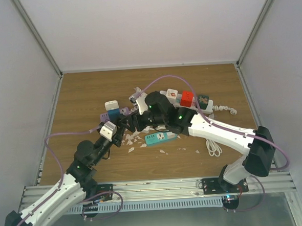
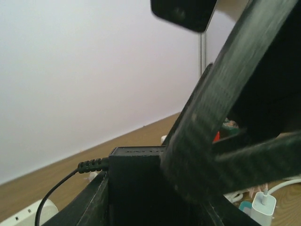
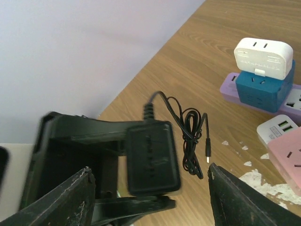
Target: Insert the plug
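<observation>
Black adapter [image 2: 136, 174] sits low centre, seated between the left claw [image 2: 146, 209] fingers. Its ribbed cord [image 2: 91, 165] exits left. Carbon-weave bars [image 2: 211, 117] cross in front at right. White charger [image 2: 263, 207] sits on teal power strip, bottom right.

The wooden table [image 1: 88, 91] carries a cluster of items near its centre. A teal power strip [image 1: 160, 138] lies flat at the near side of the cluster. A purple power strip [image 3: 233, 90] lies to the left, and a white power strip [image 1: 207, 107] lies to the right rear. White scraps [image 1: 135, 142] are scattered around the teal power strip. A coiled white cable [image 1: 213, 148] lies near the right side. A pink cube adapter sits on a white power strip beside the scraps.
</observation>
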Motion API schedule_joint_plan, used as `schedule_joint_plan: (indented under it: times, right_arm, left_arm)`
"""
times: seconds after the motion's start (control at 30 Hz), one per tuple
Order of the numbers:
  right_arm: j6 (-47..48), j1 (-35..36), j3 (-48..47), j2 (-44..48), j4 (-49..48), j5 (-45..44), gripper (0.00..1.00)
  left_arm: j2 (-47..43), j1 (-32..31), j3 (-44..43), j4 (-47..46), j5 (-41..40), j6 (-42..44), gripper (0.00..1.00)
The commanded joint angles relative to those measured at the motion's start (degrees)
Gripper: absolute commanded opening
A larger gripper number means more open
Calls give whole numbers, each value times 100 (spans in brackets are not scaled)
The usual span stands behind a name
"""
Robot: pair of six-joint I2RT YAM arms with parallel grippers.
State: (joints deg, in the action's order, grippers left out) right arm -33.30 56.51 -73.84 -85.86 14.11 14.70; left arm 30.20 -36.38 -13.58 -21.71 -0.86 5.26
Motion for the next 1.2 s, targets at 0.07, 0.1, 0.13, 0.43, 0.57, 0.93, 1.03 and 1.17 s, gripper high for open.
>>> schedule_joint_plan:
  times: [0.07,0.1,0.13,0.43,0.57,0.93,1.03,1.17]
  right_arm:
    - [327,-17,-334,-247,513,7,60]
    - [344,-17,-391,-292,595,-42,58]
    - [357,-17,-438,-318,655,-74,55]
    - [425,-18,-561,-328,838,-99,26]
    - [417,-23,-537,-219,746,-249,9]
    - [499,-824,-311,373,-76,-386,1]
    - [651,-1141,-293,344,-327,-325,1]
    - [1318,-1367,-471,72,-477,-80,1]
  left_arm:
    - [-228,-40,24,-550,398,336,25]
    - [-253,-44,18,-540,456,334,25]
    - [-276,-49,13,-531,503,326,26]
    - [-339,-125,2,-481,640,333,29]
    - [-296,-191,-302,-135,743,162,55]
    - [-819,-194,-1030,866,248,-1329,99]
    - [-903,-194,-1373,1563,-315,-1960,99]
    - [-714,-196,-2274,3138,-1047,-2721,99]
